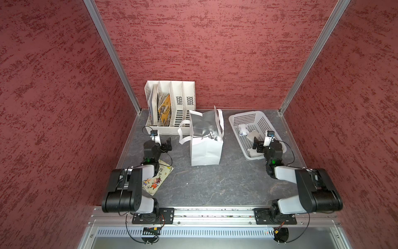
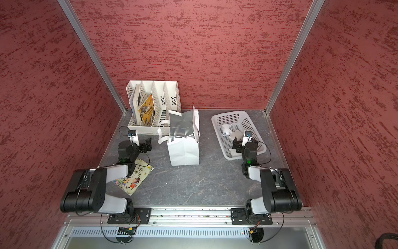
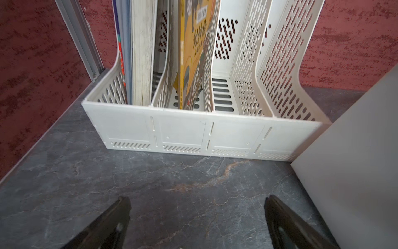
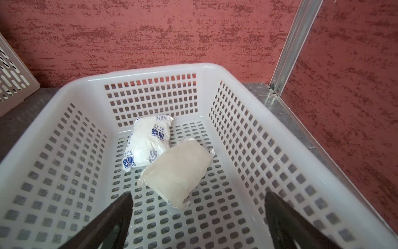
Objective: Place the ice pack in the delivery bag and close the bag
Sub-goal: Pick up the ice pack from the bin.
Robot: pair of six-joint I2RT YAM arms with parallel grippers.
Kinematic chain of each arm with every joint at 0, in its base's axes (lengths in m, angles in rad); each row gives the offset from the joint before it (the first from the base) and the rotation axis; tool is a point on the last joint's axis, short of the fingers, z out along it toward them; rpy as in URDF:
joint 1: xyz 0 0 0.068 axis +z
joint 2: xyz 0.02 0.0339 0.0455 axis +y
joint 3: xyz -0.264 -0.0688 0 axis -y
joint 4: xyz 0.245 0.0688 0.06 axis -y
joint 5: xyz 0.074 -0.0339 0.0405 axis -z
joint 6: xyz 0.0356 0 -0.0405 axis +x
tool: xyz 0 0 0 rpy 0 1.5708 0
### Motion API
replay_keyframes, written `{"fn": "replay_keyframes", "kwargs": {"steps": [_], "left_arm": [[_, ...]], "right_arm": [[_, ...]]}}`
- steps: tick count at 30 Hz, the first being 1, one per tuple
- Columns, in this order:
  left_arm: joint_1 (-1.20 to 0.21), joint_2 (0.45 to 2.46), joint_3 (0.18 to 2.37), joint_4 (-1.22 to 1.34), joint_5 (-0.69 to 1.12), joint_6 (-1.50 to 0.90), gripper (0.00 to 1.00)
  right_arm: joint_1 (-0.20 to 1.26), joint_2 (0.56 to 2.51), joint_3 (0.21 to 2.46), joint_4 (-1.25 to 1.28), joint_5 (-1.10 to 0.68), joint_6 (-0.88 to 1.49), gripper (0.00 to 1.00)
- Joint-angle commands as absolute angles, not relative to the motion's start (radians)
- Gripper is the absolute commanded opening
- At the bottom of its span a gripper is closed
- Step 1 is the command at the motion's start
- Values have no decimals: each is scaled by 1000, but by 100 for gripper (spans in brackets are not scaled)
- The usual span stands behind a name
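Three ice packs lie on the floor of a white perforated basket (image 4: 150, 69): one printed in blue (image 4: 148, 144), a plain off-white one (image 4: 178, 170) beside it, and a third at the near end. Both top views show them too. My right gripper (image 4: 198, 196) hovers open over the basket (image 1: 237, 116), just short of the plain pack, with nothing between its fingers. The delivery bag (image 1: 205, 148) stands upright mid-table, silver lining showing at its open top. My left gripper (image 3: 198, 200) is open above bare tabletop, left of the bag (image 3: 355, 161).
A white slotted file rack (image 1: 170, 103) holding books stands at the back left, close to the bag's handle. A picture book (image 1: 157, 181) lies flat under the left arm. Red walls enclose the table on three sides.
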State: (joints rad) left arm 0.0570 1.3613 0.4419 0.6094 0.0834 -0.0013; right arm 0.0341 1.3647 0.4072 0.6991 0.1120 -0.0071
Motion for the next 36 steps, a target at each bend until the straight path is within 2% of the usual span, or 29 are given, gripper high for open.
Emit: {"fn": "replay_keyframes", "kwargs": {"steps": [1, 5, 9, 12, 14, 18, 23, 29, 36], "left_arm": [[59, 1191, 602, 249, 77, -39, 100], [65, 1044, 780, -73, 139, -234, 100], [67, 1032, 893, -129, 310, -497, 100], [56, 1069, 927, -12, 416, -716, 100], [34, 1104, 971, 8, 457, -782, 100], [-51, 1173, 1125, -162, 468, -706, 100], [-152, 1196, 1225, -356, 395, -602, 100], [-198, 1181, 1180, -332, 359, -609, 100], [-208, 1208, 1187, -307, 362, -619, 100]], "right_arm": [[39, 1161, 558, 342, 124, -19, 99], [39, 953, 654, 85, 72, 39, 99], [38, 863, 721, -24, 29, 222, 99], [38, 910, 794, -51, -145, 297, 99], [37, 987, 863, -96, -258, 346, 99], [38, 1161, 987, -220, -429, 395, 99], [40, 1310, 1113, -451, -348, 346, 98], [55, 1547, 1281, -661, -207, 254, 96], [123, 1880, 1594, -835, -29, 158, 92]]}}
